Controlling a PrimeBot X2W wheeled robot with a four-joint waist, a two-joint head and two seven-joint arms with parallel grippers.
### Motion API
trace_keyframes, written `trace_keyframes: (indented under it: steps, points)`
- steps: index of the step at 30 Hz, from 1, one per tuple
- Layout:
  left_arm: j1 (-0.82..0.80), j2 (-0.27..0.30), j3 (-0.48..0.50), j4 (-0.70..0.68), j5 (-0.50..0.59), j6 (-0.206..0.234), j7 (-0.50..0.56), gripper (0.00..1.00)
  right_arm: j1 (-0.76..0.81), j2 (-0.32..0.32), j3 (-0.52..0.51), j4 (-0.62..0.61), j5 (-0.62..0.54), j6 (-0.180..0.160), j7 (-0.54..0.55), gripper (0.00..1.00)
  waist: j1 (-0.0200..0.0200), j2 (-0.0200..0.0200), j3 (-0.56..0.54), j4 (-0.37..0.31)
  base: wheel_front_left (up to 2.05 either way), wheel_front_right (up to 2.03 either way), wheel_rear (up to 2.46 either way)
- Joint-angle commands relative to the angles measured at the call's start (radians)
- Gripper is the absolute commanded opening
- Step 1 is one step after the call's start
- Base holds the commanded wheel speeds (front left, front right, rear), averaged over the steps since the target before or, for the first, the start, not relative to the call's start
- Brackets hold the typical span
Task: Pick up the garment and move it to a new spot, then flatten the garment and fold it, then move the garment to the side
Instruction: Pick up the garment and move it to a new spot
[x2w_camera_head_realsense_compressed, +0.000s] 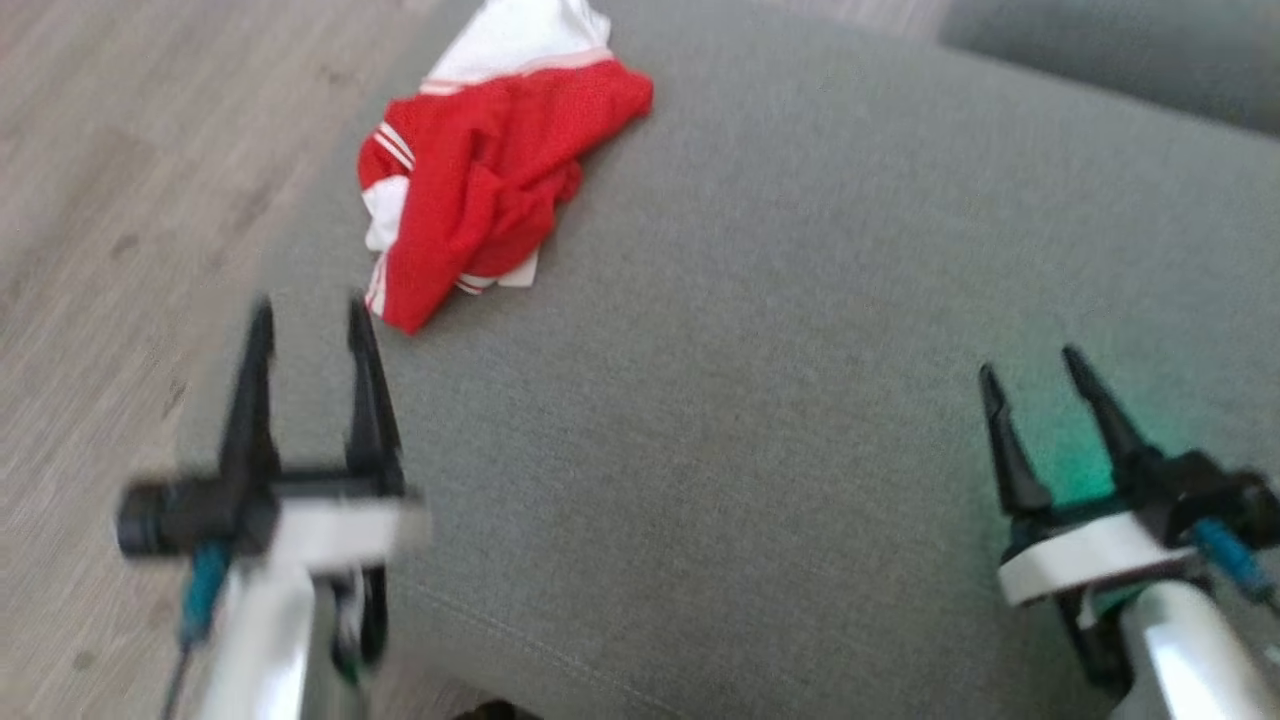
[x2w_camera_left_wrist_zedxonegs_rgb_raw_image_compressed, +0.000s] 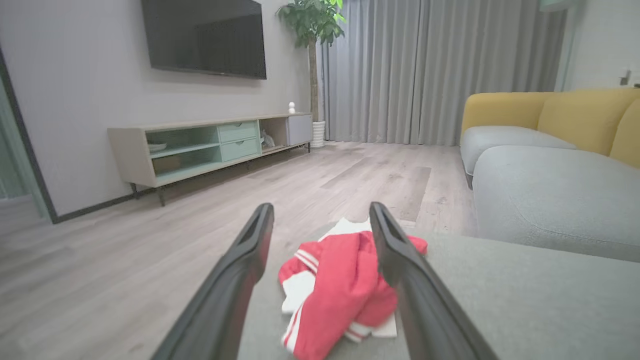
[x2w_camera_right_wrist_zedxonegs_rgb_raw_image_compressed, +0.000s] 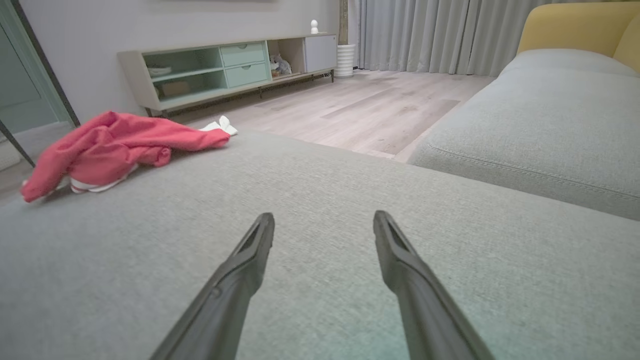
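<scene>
Red and white garment (x2w_camera_head_realsense_compressed: 490, 190) lay crumpled near the far left edge of the grey sofa seat (x2w_camera_head_realsense_compressed: 760, 420), close to the wood floor (x2w_camera_head_realsense_compressed: 120, 180). Left gripper (x2w_camera_head_realsense_compressed: 310, 306) hung just short of it, jaws spread, holding nothing. Right gripper (x2w_camera_head_realsense_compressed: 1030, 360) was well apart over the seat, also spread and empty.

Left gripper (x2w_camera_head_realsense_compressed: 310, 305): two long black fingers (x2w_camera_head_realsense_compressed: 372, 400), tapering to points, on a black crossbar.
Right gripper (x2w_camera_head_realsense_compressed: 1029, 360): matching black tapered pair.
Wrist collar (x2w_camera_head_realsense_compressed: 1085, 560): white band.
Forearm (x2w_camera_head_realsense_compressed: 1190, 650): glossy pale shell.
Cable (x2w_camera_head_realsense_compressed: 1225, 560): teal-blue lead beside each wrist.
Finger faces (x2w_camera_left_wrist_zedxonegs_rgb_raw_image_compressed: 390, 240): recessed groove.
</scene>
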Motion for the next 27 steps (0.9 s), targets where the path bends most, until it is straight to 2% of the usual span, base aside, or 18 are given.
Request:
trace_keyframes:
  steps: [1,5,11,14,18,20,21,23,27]
  points:
    - [-0.106,0.008,0.055,-0.005,0.02,-0.014,-0.002,1.0,-0.043,-0.035,0.023,-0.037,-0.01,0.004,-0.011,1.0,-0.0003,0.0,0.092,-0.006,0.0,0.0,0.0]
    - [-0.302,0.035,0.107,0.138,0.03,-0.049,-0.002,1.0,-0.07,-0.108,0.024,-0.05,-0.018,0.004,-0.011,1.0,-0.0003,0.0,0.178,-0.026,0.0,0.0,0.0]
    - [-0.583,0.051,0.134,0.494,-0.029,-0.119,0.008,1.0,-0.094,-0.195,0.03,-0.065,-0.024,0.004,-0.011,1.0,-0.0003,0.0,0.271,-0.06,0.0,0.0,0.0]
    - [-0.689,0.06,0.143,0.674,-0.071,-0.148,0.057,1.0,-0.114,-0.22,0.037,-0.077,-0.025,0.004,-0.011,1.0,-0.0003,0.0,0.312,-0.083,0.0,0.0,0.0]
    - [-0.774,0.087,0.142,0.877,-0.089,-0.16,0.135,1.0,-0.143,-0.24,0.05,-0.089,-0.024,0.004,-0.011,1.0,-0.0003,0.0,0.354,-0.116,0.0,0.0,0.0]
    - [-0.804,0.106,0.143,0.932,-0.089,-0.161,0.11,0.0,-0.157,-0.242,0.052,-0.09,-0.025,0.004,-0.011,1.0,-0.0003,0.0,0.368,-0.13,0.0,0.0,0.0]
    - [-0.825,0.122,0.143,0.961,-0.086,-0.162,0.057,0.0,-0.167,-0.235,0.053,-0.085,-0.024,0.004,-0.011,1.0,-0.0003,0.0,0.367,-0.142,0.0,0.0,0.0]
    - [-0.843,0.144,0.136,0.961,-0.072,-0.162,0.019,0.0,-0.171,-0.221,0.056,-0.078,-0.023,0.004,-0.011,1.0,-0.0003,0.0,0.354,-0.153,0.0,0.0,0.0]
    - [-0.865,0.195,0.115,0.857,-0.02,-0.152,-0.001,0.0,-0.174,-0.171,0.063,-0.069,-0.017,0.004,-0.011,1.0,-0.0003,0.0,0.288,-0.188,0.0,0.0,0.0]
